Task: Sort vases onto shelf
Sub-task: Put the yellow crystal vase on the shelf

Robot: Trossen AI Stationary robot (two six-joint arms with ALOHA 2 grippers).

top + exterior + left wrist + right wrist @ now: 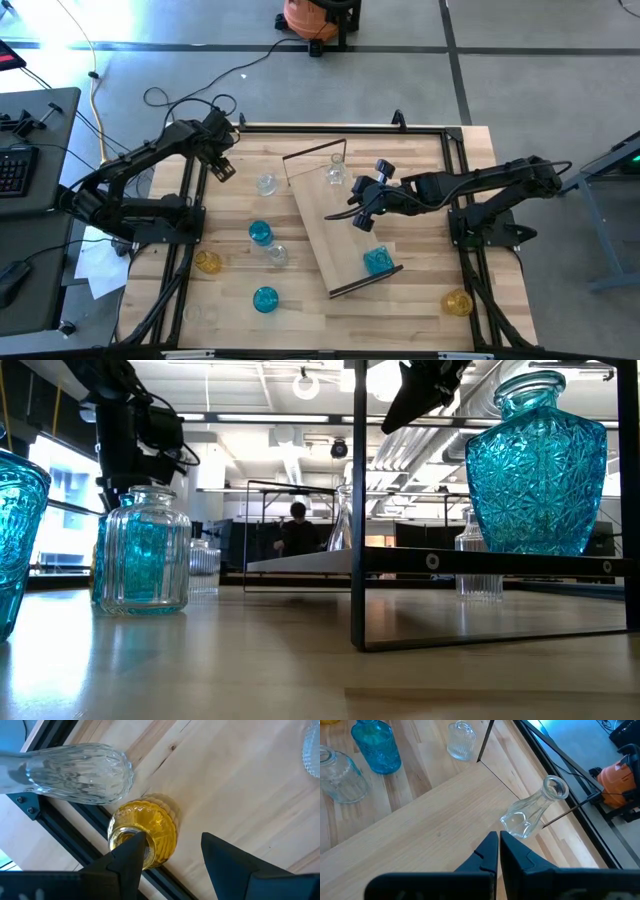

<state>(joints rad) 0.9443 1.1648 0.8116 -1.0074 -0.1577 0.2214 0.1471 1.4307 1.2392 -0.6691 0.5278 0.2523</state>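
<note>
High view: shelf lying slantwise across the middle of the tabletop, dark frame rims at both short ends. On it, a blue vase close to the near rim and a clear vase close to the far rim. Off the shelf, on the tabletop to its left: a small clear vase, a blue vase, a clear one just beside it, another blue one nearer the front edge, and an amber vase by the left rail. At the right front corner, one more amber vase.

Right gripper over the shelf's middle, between the two vases standing there, touching neither; fingers pressed together and holding nothing, seen in the right wrist view with the clear vase just ahead of the tips.

Left gripper over the far left part of the tabletop, fingers spread and empty; in the left wrist view an amber vase between and below the fingers, and a clear vase standing upright by the dark rail.

Low view: blue vase up on the shelf at right, a ribbed clear vase at left, a person far behind.
</note>
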